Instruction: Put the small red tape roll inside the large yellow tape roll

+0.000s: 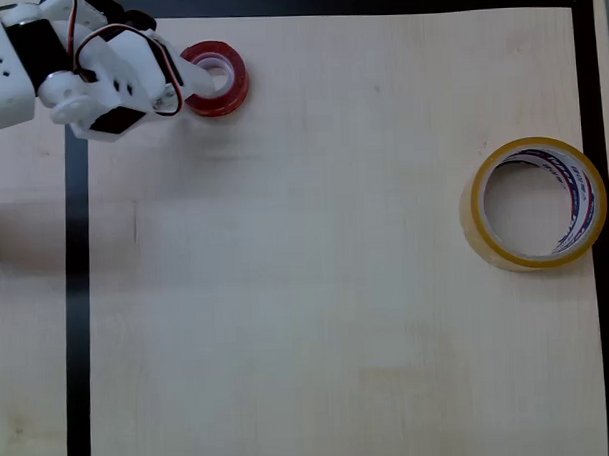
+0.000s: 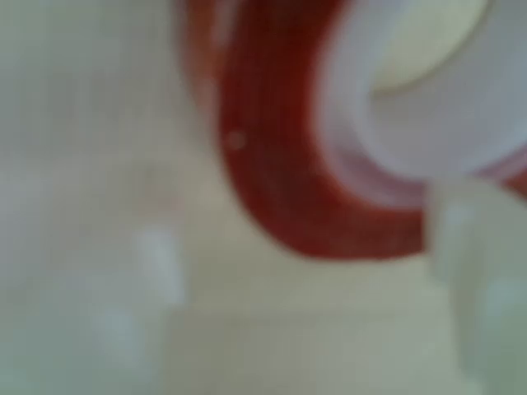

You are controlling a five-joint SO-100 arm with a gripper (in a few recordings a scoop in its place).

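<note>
Overhead view: illumination is even and bright, focus is sharp across the pale wooden table (image 1: 317, 288), and shadows are faint, with soft smudges below the gripper and at the left edge. Wrist view: badly out of focus throughout, washed to a milky haze at left and bottom. The small red tape roll (image 2: 280, 173) reads as a smeared glossy band with blurred edges.

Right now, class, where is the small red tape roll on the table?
In the overhead view, the small red tape roll lies top left, just inside the black border tape, at the end effector, far from the large yellow tape roll.
</note>
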